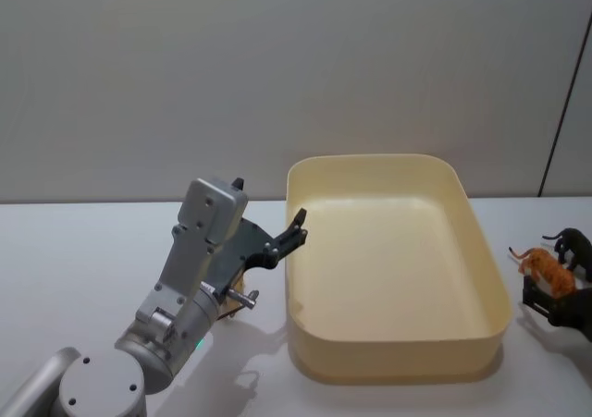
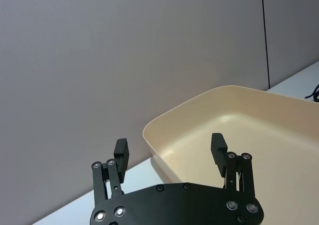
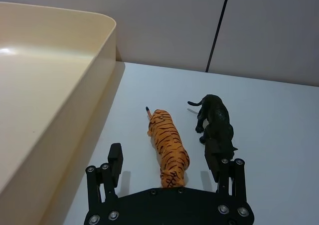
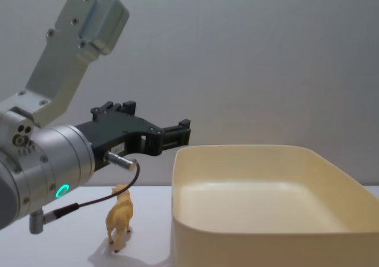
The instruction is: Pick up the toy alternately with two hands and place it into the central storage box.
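Observation:
The cream storage box (image 1: 489, 278) stands in the middle of the table with nothing inside it. My left gripper (image 1: 289, 235) hangs open and empty just outside the box's left wall, raised off the table; the left wrist view shows its fingers (image 2: 121, 152) spread wide. Below that arm stands a small yellow toy animal (image 4: 120, 216). Right of the box lie an orange striped tiger (image 3: 167, 146) and a black panther (image 3: 217, 122). My right gripper (image 3: 165, 161) is open, low over the table, its fingers on either side of the tiger's near end.
The box's tall left wall (image 4: 176, 208) stands close to the yellow toy and the left arm. A grey wall runs behind the table. White tabletop (image 1: 83, 260) lies bare at the far left.

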### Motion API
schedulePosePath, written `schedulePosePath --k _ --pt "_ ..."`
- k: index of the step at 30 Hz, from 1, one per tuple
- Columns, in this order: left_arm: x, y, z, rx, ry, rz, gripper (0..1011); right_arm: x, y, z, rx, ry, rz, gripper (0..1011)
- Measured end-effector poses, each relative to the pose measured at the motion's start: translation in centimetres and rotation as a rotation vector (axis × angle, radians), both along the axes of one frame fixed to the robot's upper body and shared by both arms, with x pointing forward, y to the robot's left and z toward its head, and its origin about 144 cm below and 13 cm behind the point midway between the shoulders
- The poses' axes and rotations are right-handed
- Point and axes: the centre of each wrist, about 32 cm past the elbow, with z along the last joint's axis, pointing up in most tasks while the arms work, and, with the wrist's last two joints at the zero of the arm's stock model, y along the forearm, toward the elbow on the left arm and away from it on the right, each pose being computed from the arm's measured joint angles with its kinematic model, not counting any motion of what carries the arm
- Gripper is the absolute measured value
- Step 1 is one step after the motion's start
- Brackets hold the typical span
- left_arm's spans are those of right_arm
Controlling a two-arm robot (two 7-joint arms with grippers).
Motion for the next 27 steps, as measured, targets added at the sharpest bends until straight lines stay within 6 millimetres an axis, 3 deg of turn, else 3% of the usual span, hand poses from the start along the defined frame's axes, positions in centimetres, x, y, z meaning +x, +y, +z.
schedulePosePath --k 8,27 --pt "0.0 0.0 0.0 0.0 0.0 0.0 1001 1.0 0.3 -0.4 -0.005 0.014 0.001 942" --pt "0.0 0.0 0.0 0.0 0.0 0.0 1001 1.9 0.6 -0.7 -0.012 0.028 0.002 389"
